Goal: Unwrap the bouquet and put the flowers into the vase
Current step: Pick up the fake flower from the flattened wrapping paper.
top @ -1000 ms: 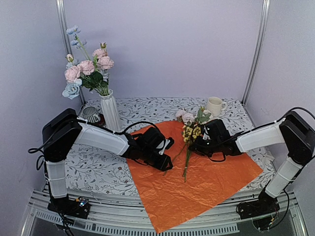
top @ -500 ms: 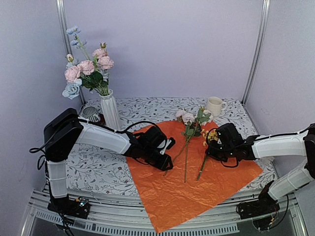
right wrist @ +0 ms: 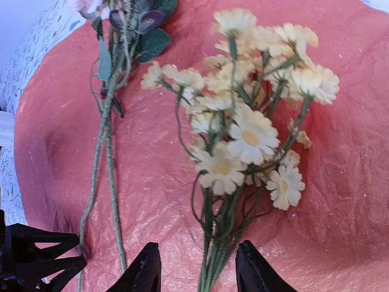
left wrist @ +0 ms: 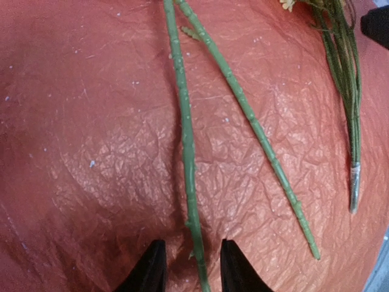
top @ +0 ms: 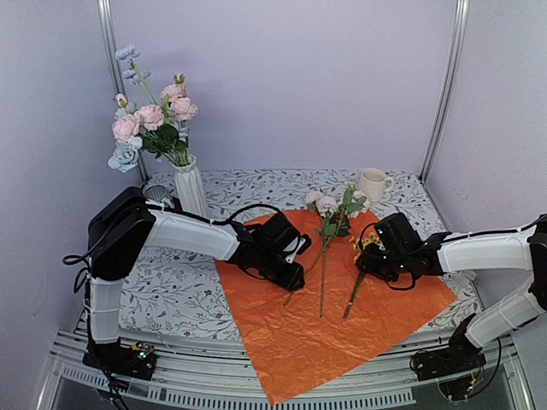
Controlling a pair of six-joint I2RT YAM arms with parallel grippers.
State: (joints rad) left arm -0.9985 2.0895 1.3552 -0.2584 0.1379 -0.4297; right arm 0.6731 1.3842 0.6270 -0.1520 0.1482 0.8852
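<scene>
The orange paper (top: 342, 342) lies spread flat on the table. Two long green stems (left wrist: 185, 134) with pink blooms (top: 323, 203) rest on it. My left gripper (left wrist: 191, 267) stands open astride the lower end of one stem, with a gap on each side. A sprig of yellow flowers (right wrist: 249, 137) lies to the right, its stem (top: 352, 299) pointing toward the near edge. My right gripper (right wrist: 197, 271) is open around that sprig's stems, not pinching them. The white ribbed vase (top: 191, 195) stands at the back left and holds pink and blue flowers (top: 154, 120).
A cream mug (top: 373, 183) stands at the back right, just beyond the paper. A striped cup (top: 156, 198) sits left of the vase. Metal posts rise at both back corners. The patterned tablecloth (top: 162, 295) shows bare at the left.
My right gripper carried the yellow sprig to the right, away from the pink stems, set it on the paper and opened. My left gripper edged a little right along the stems.
</scene>
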